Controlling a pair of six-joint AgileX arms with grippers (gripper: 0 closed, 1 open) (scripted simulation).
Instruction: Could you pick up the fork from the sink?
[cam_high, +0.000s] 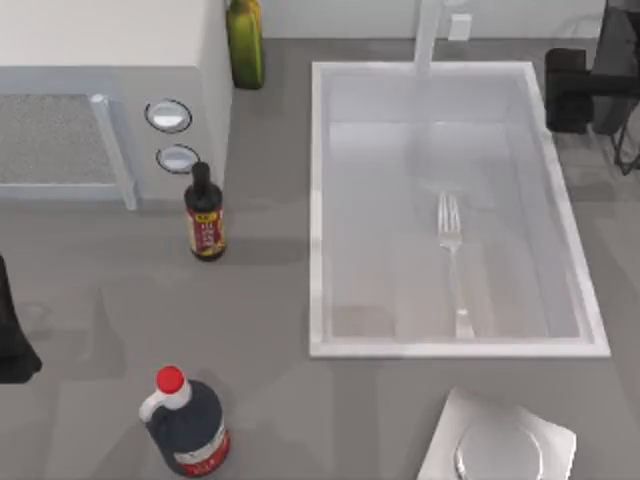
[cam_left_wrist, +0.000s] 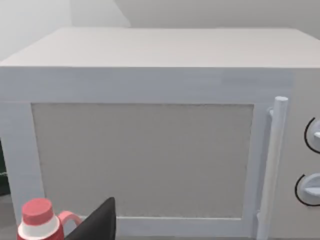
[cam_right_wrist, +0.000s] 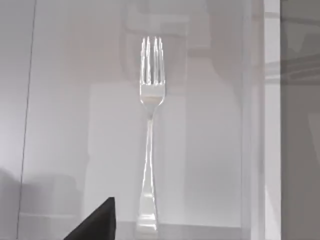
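The fork (cam_high: 452, 262) lies flat on the bottom of the sink (cam_high: 318, 200), about midway across its width. It looks thin, hard, light and slippery. Pinch the narrow handle's middle. I cannot tell if either end effector is open.

Shiny smooth metal fork (cam_high: 452, 258), smooth pale glossy sink (cam_high: 318, 200), matt grey table (cam_high: 270, 300)

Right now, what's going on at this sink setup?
Nothing is being handled yet. The fork lies flat on the floor of the sink, tines toward the faucet, untouched. The right arm sits at the table's far right corner beside the sink, its wrist camera looking down on the fork. The left arm is parked at the table's left edge, facing the microwave.
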